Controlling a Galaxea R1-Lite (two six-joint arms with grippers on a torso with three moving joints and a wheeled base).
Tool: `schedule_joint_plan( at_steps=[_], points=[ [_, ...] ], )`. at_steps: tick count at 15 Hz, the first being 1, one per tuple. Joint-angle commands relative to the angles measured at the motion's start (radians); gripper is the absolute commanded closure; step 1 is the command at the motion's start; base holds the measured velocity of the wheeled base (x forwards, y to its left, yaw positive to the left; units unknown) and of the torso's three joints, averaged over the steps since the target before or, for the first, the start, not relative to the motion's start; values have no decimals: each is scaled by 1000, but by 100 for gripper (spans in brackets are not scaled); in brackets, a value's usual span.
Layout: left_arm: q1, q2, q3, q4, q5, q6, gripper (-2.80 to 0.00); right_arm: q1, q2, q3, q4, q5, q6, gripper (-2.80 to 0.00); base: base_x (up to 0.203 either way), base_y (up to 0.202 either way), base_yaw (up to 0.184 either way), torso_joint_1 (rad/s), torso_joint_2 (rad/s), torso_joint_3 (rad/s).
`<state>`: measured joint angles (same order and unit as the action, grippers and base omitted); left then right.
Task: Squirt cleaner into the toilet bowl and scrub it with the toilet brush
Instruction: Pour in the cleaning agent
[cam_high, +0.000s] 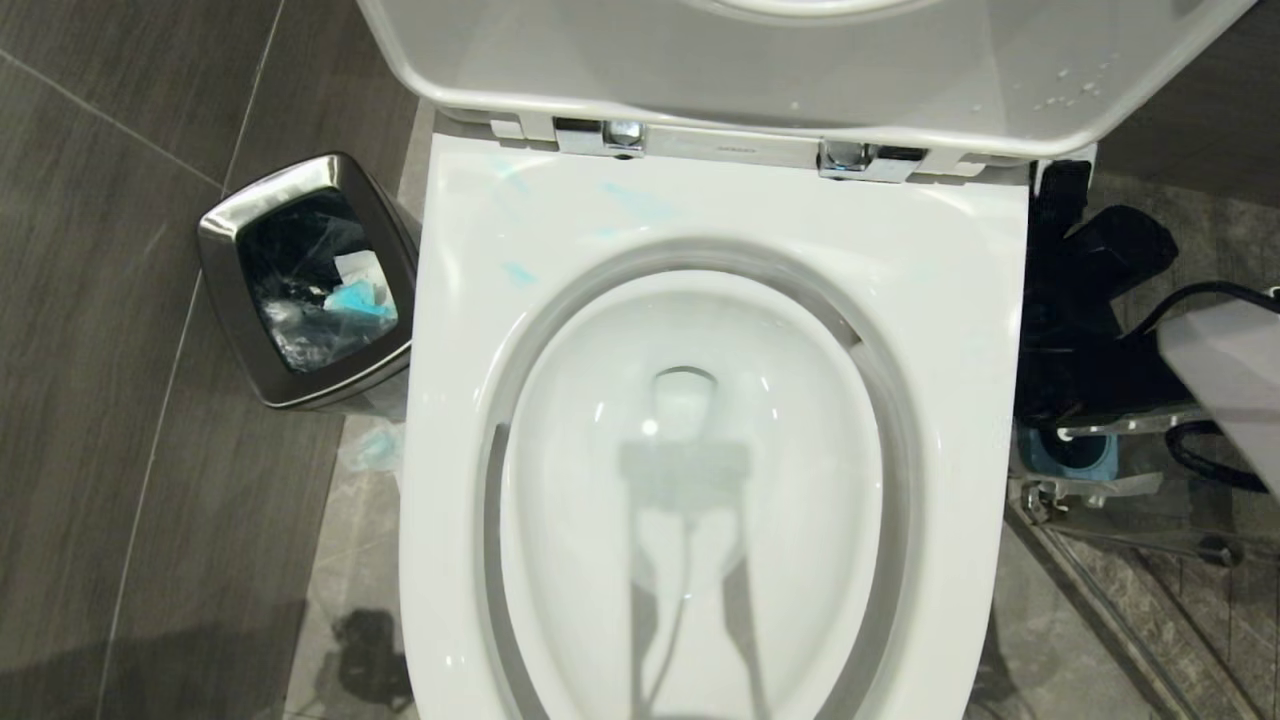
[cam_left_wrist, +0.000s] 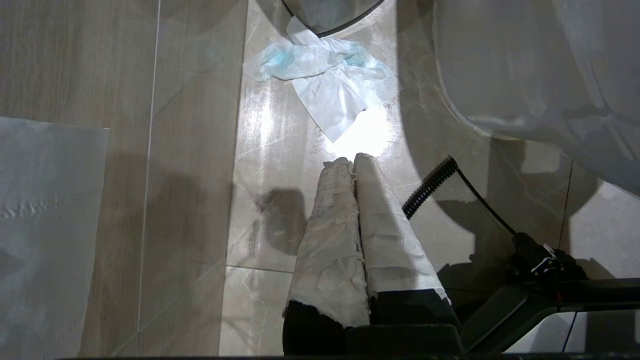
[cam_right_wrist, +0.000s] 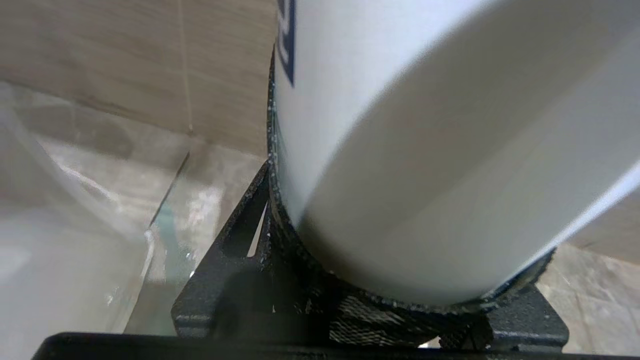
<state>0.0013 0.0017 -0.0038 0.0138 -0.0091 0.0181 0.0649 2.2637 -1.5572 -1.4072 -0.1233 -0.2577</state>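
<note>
Below the head camera, the toilet bowl (cam_high: 960, 330) fills the middle of the view, its lid tipped up against the back on chrome hinges (cam_high: 610, 135). Pale blue smears of the cleaner (cam_high: 520, 272) mark the wide white rim on the robot's left and toward the back; the water in the basin looks clear. To the left of the bowl stands a small steel waste bin (cam_high: 225, 235) with crumpled paper and something turquoise inside it. On the right, just beside the bowl, a blue holder (cam_high: 1072, 452) sits low among dark gear and black cables; the brush's thin pale handle can be made out there.

The left gripper (cam_left_wrist: 354, 161) hangs above the floor beside the bowl's base, its two wrapped fingers pressed together with nothing between them. A blue-stained tissue (cam_left_wrist: 330, 80) lies on the tiles ahead of it.

The right gripper (cam_right_wrist: 400, 300) has its black jaws part-way apart around a broad white cylinder (cam_right_wrist: 410, 150) with a dark blue mark near its edge, possibly a bottle, though the close view shows too little to say. It sits against the jaw cradle.
</note>
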Motion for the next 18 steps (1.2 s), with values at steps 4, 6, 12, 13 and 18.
schedule_joint_plan(
  at_steps=[4,6,12,13,18],
  points=[
    [0,1,1,0,0,0,0,-6,-232,171,43,-5,-2,0,0,0,0,0,0,0],
    [0,1,-1,0,0,0,0,-8,-318,212,91,-5,-2,0,0,0,0,-1,19,1],
    [0,1,-1,0,0,0,0,-32,-559,269,357,-4,-1,0,0,0,0,0,0,0],
    [0,1,1,0,0,0,0,-43,-582,281,386,-2,0,0,0,0,0,0,0,0],
    [0,1,1,0,0,0,0,-50,-669,312,490,-2,-1,0,0,0,0,1,5,1]
  ],
)
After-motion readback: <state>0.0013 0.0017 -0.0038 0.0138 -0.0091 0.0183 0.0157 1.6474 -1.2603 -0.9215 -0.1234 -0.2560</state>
